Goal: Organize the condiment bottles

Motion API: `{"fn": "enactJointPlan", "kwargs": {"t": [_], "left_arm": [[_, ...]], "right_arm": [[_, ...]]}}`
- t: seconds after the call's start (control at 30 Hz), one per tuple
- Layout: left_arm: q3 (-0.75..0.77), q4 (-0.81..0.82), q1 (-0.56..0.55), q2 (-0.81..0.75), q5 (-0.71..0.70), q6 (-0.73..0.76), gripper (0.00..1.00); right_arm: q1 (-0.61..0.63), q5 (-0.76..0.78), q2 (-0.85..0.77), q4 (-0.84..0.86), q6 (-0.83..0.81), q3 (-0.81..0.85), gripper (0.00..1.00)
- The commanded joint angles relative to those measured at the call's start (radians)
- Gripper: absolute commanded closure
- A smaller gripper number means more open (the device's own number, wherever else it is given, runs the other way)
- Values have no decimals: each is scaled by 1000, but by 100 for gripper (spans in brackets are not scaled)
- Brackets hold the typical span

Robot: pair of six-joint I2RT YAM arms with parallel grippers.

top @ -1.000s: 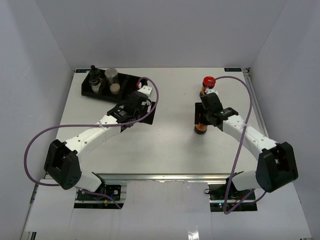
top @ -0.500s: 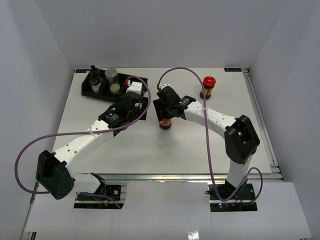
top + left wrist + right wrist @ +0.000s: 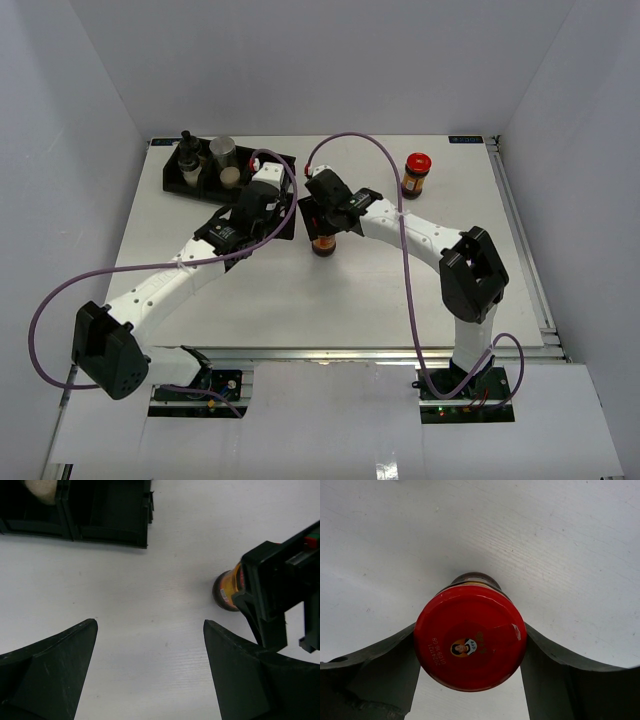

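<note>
In the middle of the top view, the dark-brown jar with a red lid (image 3: 322,245) now sits in the clamp of the right gripper (image 3: 322,232). A second ago it was out at right-centre, close to its twin. The wrist view shows both fingers pressed to the jar's sides just under the lid. Whether its base rests on the table (image 3: 400,300) or hangs just above it, I cannot tell.

The carry has brought the jar near the lower-right end of the black tray (image 3: 172,182), so this is probably the delivery leg, with placing not yet done. The other red-lidded jar (image 3: 417,175) stands alone at upper right. The black-topped shaker (image 3: 187,156) and the silver-lidded jar (image 3: 222,152) are already in the tray's upper-left end.

The left gripper (image 3: 150,625) has its jaws spread wide and holds nothing. It hovers beside the jar, between it and the tray, so room is tight there. Its camera shows a bare compartment at the frame's top, and the tray wall is the edge to clear. The lower middle of the table lies open.
</note>
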Motion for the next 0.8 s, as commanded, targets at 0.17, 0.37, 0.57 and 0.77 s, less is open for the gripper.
{"fn": "enactJointPlan", "kwargs": {"t": [0.17, 0.37, 0.57, 0.77], "left_arm": [[35, 42, 2, -96, 178, -26, 2], [58, 35, 2, -127, 251, 9, 2], [152, -29, -1, -35, 393, 45, 2], [237, -69, -29, 129, 380, 56, 2]], "right_arm": [[-2, -2, -10, -4, -76, 185, 8], [-13, 40, -16, -42, -81, 256, 5], [-110, 85, -95, -84, -63, 264, 5], [-268, 58, -236, -35, -62, 113, 4]]}}
